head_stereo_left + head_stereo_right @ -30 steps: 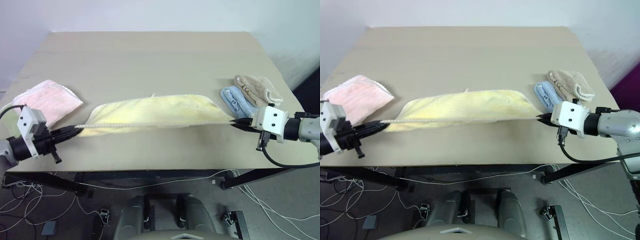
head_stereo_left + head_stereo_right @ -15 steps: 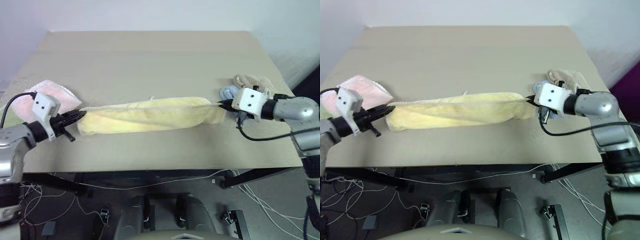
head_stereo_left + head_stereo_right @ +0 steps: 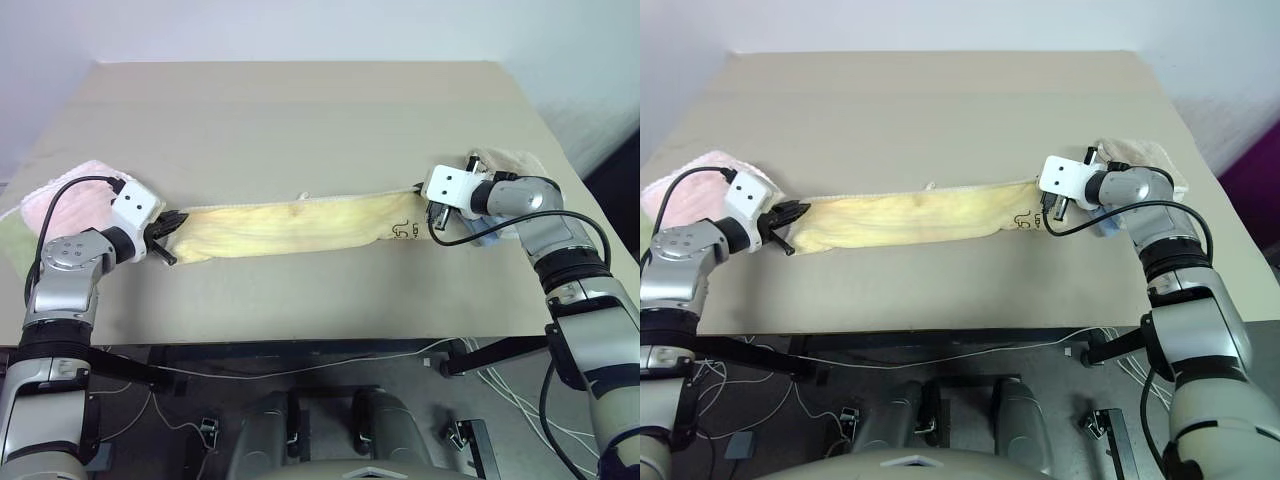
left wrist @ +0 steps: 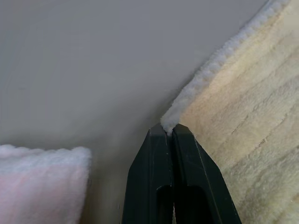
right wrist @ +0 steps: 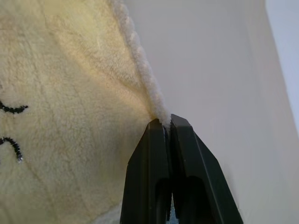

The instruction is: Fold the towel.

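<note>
Across the tan bench [image 3: 300, 110], mid-width, the towel [image 3: 290, 225] lies lengthwise, left end effector [image 3: 172, 222] and right end effector [image 3: 1042, 196] each pinching an edging corner; lowering both evenly should keep edges aligned.

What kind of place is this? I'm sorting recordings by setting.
Probably a lab or test room, not a home: a plain tan table against a bare white wall, loose cables on the floor, and towels laid out, a pale yellow towel among them.
</note>
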You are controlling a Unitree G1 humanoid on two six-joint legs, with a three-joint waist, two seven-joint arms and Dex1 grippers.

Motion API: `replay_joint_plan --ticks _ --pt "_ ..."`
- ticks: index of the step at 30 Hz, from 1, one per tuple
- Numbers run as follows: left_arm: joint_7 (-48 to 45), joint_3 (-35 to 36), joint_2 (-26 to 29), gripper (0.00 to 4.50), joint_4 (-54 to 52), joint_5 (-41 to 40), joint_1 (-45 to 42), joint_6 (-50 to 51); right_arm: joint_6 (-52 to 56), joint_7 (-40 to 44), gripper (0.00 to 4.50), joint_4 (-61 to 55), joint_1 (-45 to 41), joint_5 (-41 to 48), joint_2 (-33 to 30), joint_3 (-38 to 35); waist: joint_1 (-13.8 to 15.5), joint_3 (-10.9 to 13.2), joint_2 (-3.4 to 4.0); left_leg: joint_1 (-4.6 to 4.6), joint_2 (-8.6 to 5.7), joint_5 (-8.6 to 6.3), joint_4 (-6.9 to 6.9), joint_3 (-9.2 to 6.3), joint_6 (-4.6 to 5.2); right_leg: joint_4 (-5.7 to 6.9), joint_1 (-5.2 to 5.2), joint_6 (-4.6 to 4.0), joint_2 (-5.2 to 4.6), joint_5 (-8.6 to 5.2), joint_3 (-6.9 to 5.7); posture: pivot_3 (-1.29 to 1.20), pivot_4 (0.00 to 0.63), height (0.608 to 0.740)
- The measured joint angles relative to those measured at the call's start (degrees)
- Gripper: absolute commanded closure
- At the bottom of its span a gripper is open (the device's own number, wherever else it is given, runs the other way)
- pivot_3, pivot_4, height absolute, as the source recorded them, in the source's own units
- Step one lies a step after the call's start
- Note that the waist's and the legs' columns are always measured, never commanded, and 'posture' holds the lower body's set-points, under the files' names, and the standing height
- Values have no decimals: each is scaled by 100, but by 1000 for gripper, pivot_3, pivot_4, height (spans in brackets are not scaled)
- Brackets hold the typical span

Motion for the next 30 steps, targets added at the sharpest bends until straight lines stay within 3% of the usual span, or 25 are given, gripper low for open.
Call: replay_joint_plan --ticks 2,5,13,16,21,26,30 --pt "-4 -3 -8 4280 51 39 2 -4 -140 -106 4475 153 -30 -52 64 6 -2 0 0 0 1 0 0 0 0 0 0 0 1 0 0 0 150 740" --pt "-27 -1 -10 3573 47 40 21 -7 -307 -186 3831 307 -81 -114 96 15 0 0 0 0 1 0 0 0 0 0 0 0 0 0 1 0 150 740" --pt "73 243 7 808 -196 -57 361 64 -473 -454 1104 247 -83 -120 62 -32 -5 1 2 1 1 0 0 -1 -1 1 -1 0 -1 0 3 0 150 740" --pt "223 363 33 0 -471 -95 602 170 -468 -526 122 -178 19 -61 -122 -191 3 1 2 1 1 0 0 -3 -1 1 -1 0 -4 0 4 0 150 740" --pt "358 812 -14 0 -1385 -524 1066 565 572 -220 55 -2243 1190 906 -381 -1012 45 -1 -2 2 2 -1 2 -14 -1 -2 8 0 -19 0 1 0 150 740" --pt "316 1117 -90 0 -2230 -990 1316 805 3178 32 55 -4698 2613 2369 -233 -1666 38 -2 0 7 3 -2 3 -20 -1 4 11 -1 -21 1 -1 0 150 740" --pt "-68 1067 -104 0 -2753 -1268 1562 854 5745 -553 55 -6133 3258 3836 431 -2330 26 -3 0 7 6 -6 -1 -25 4 2 8 -4 -21 2 2 0 150 740"
